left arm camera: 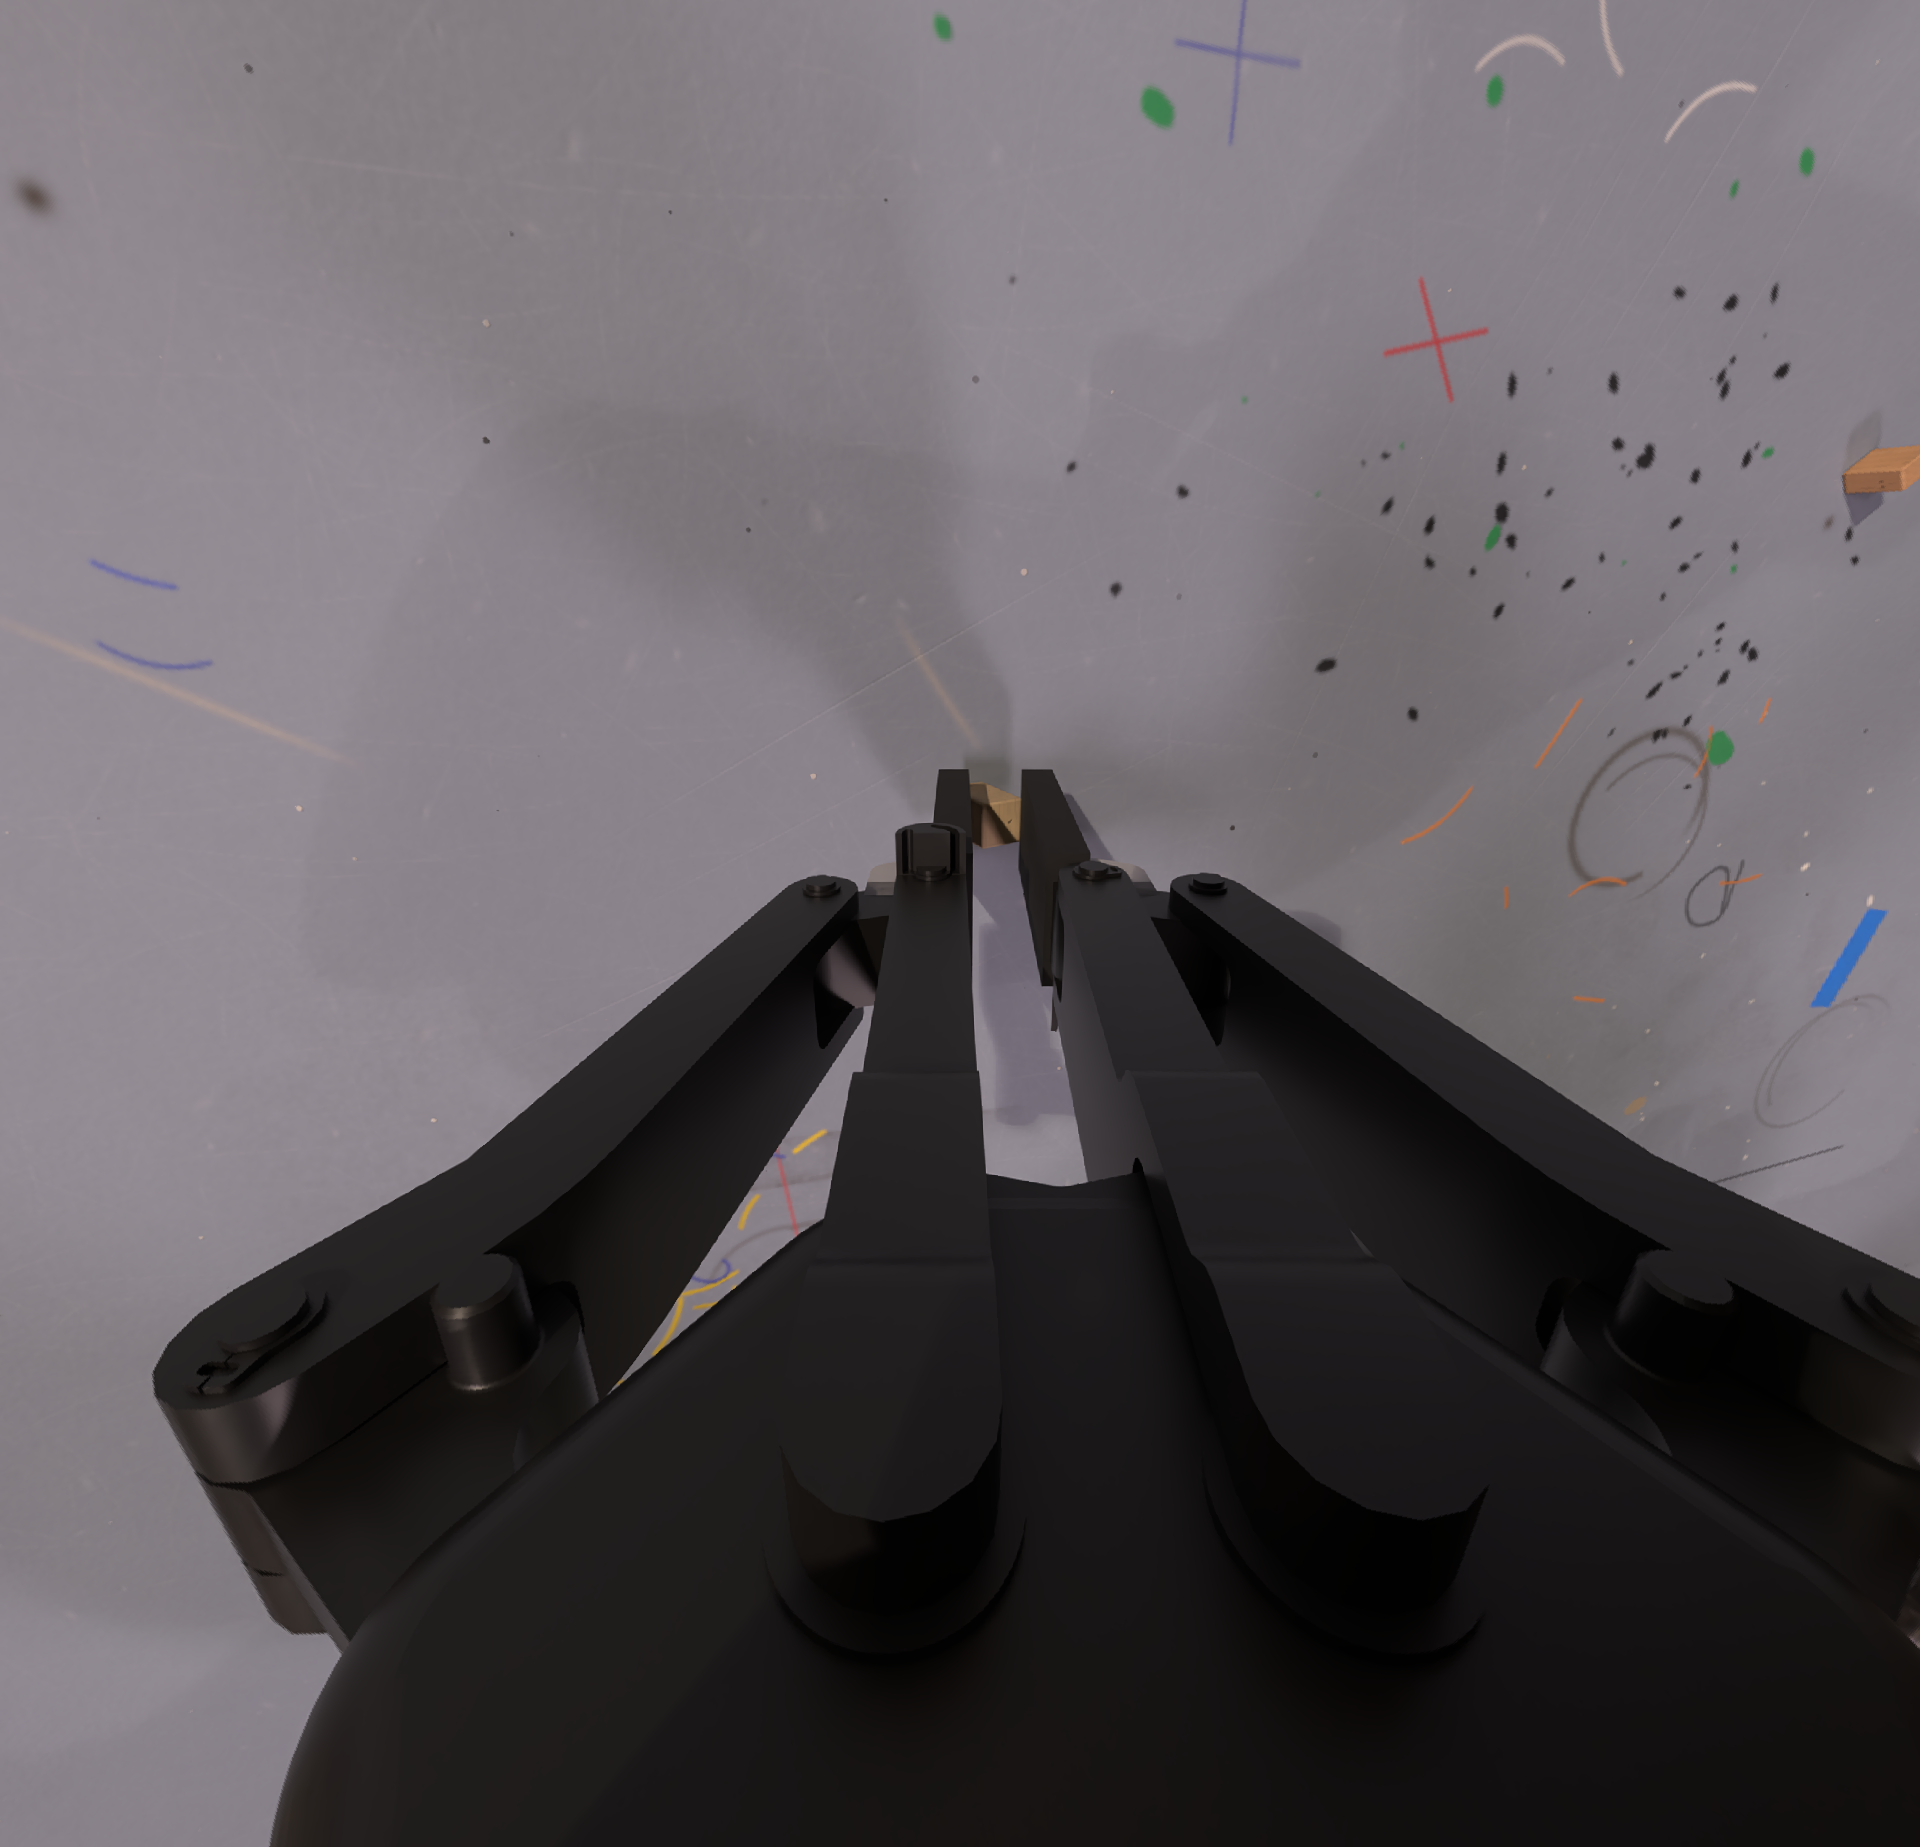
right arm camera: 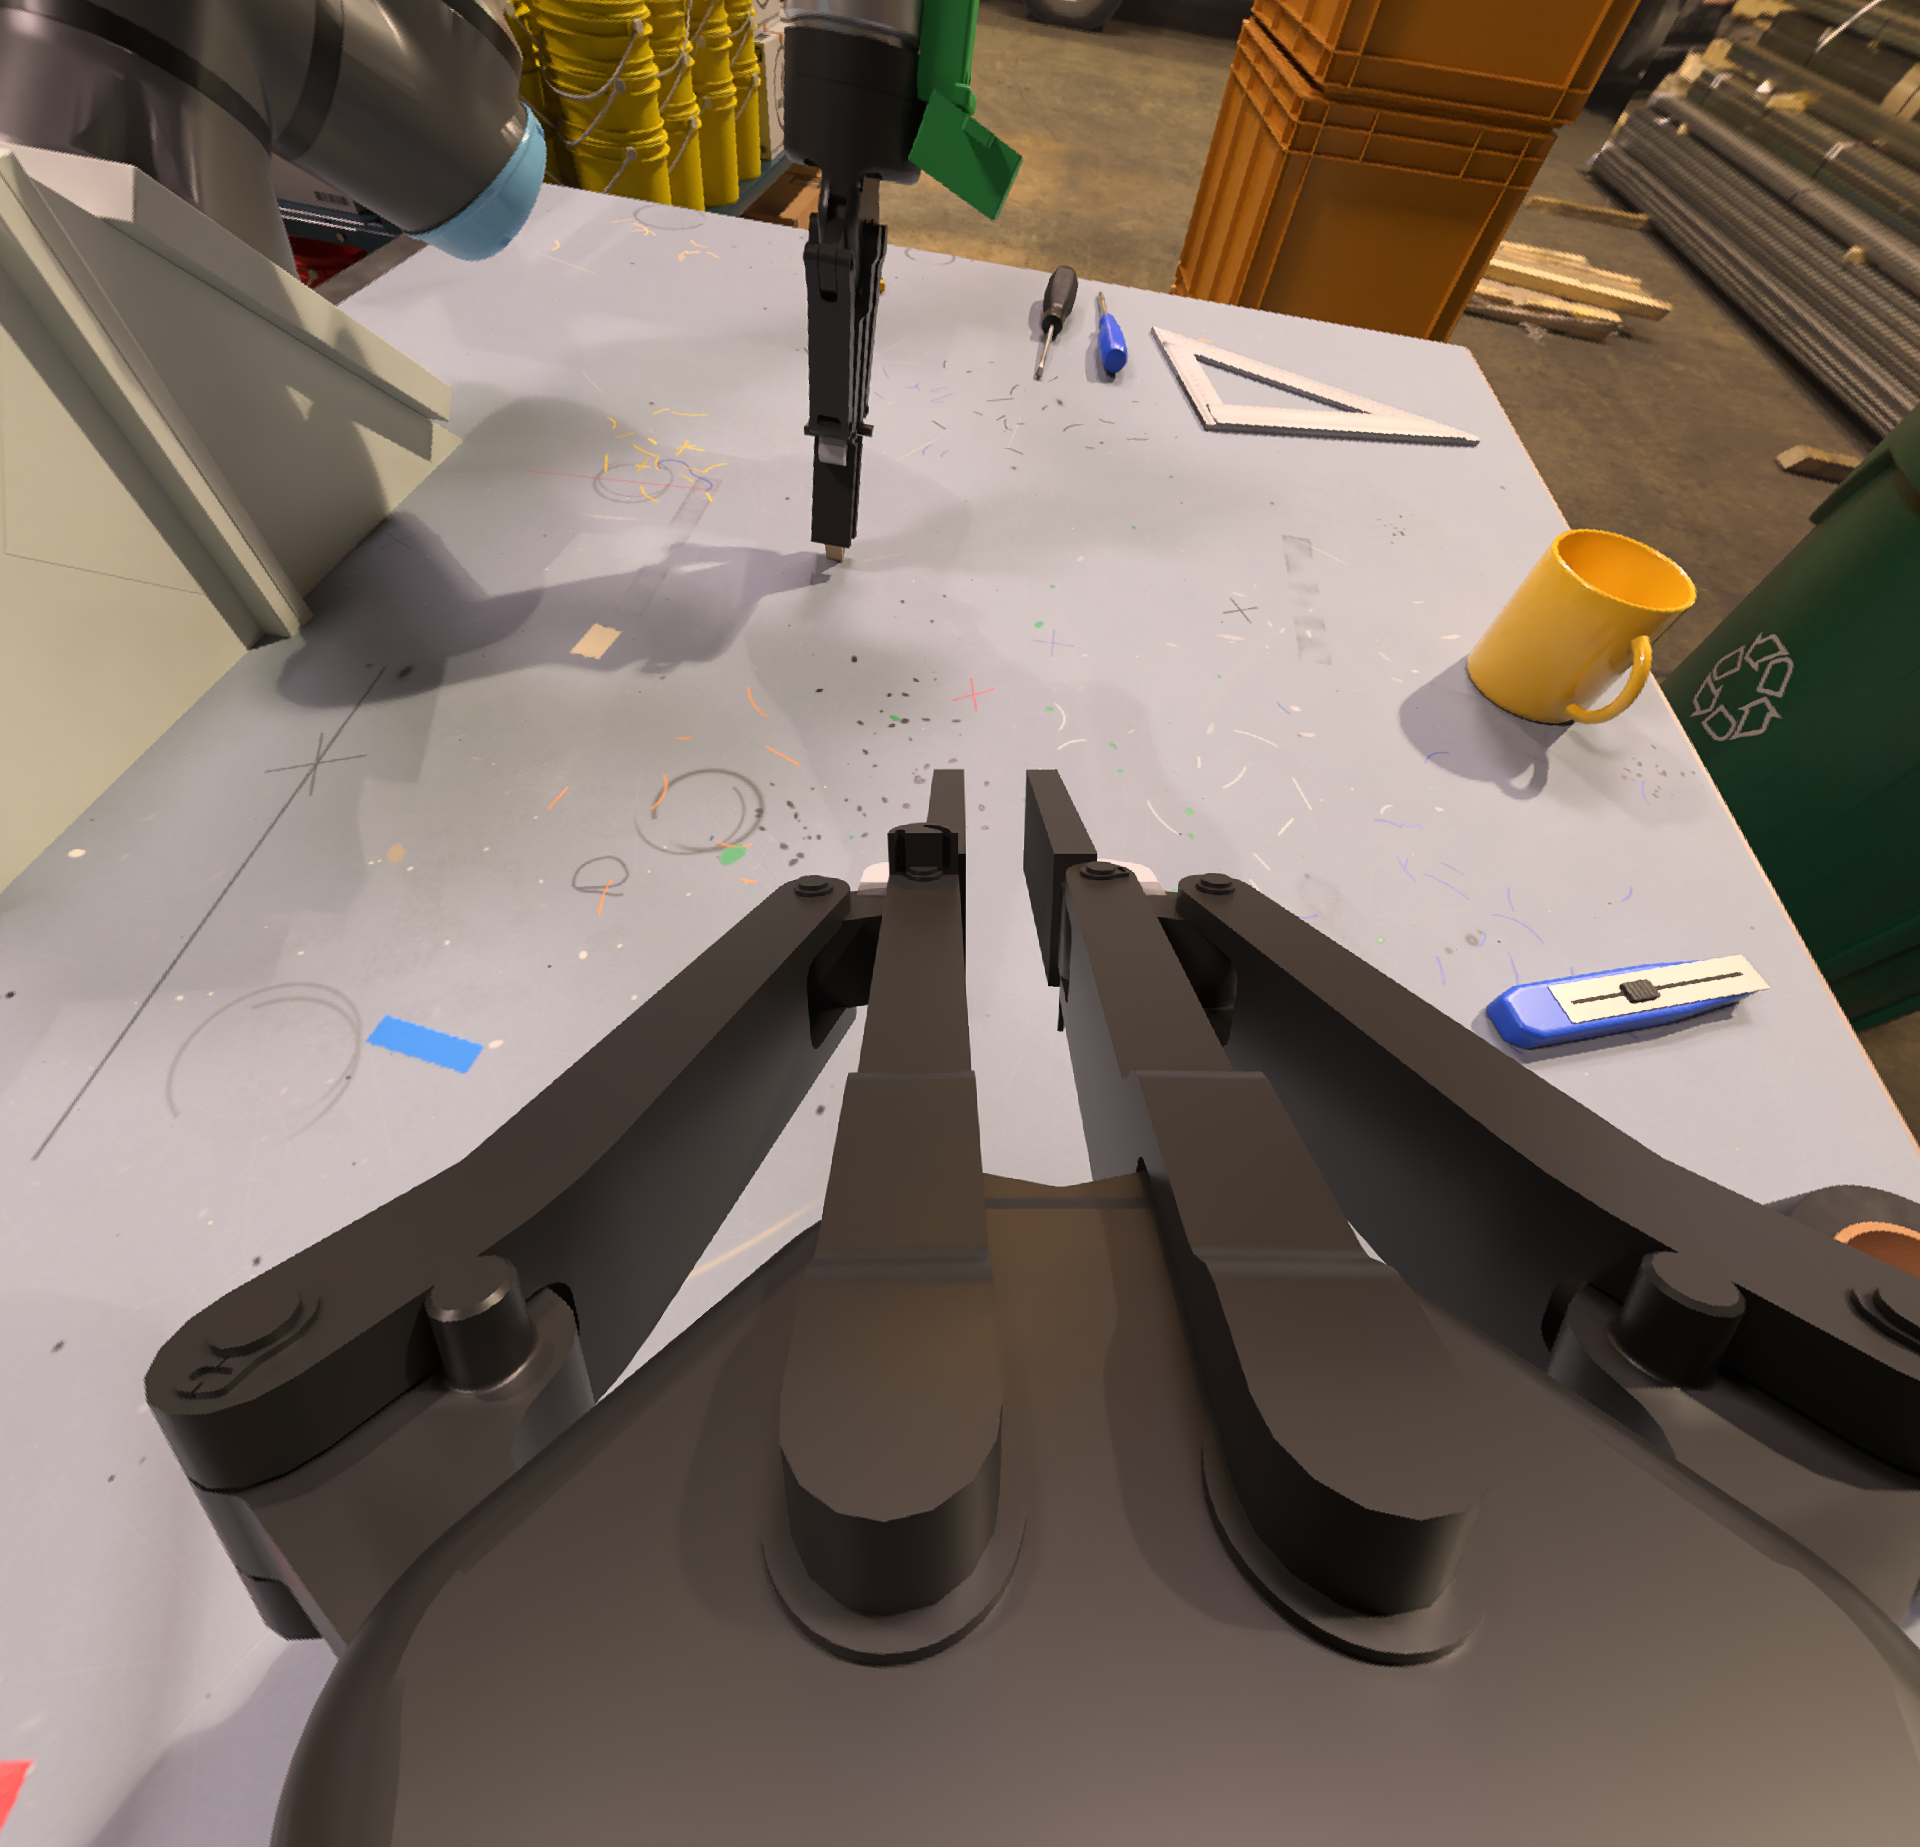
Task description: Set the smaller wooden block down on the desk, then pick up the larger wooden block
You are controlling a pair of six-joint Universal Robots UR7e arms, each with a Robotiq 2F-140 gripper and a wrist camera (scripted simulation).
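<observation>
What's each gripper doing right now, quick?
Left gripper: closed on the small wooden block, just above the desk.
Right gripper: nearly closed, holding nothing.

Left gripper (left arm camera: 992,810): pointed straight down at the desk, fingers drawn close together and clamped on a small wooden piece at their tips. In the right wrist view the left gripper (right arm camera: 834,540) hangs vertical, tips just at the surface, its arm (right arm camera: 260,72) entering from upper left. Right gripper (right arm camera: 995,800): angled forward above the desk, fingers nearly together with a narrow gap, nothing between them.
</observation>
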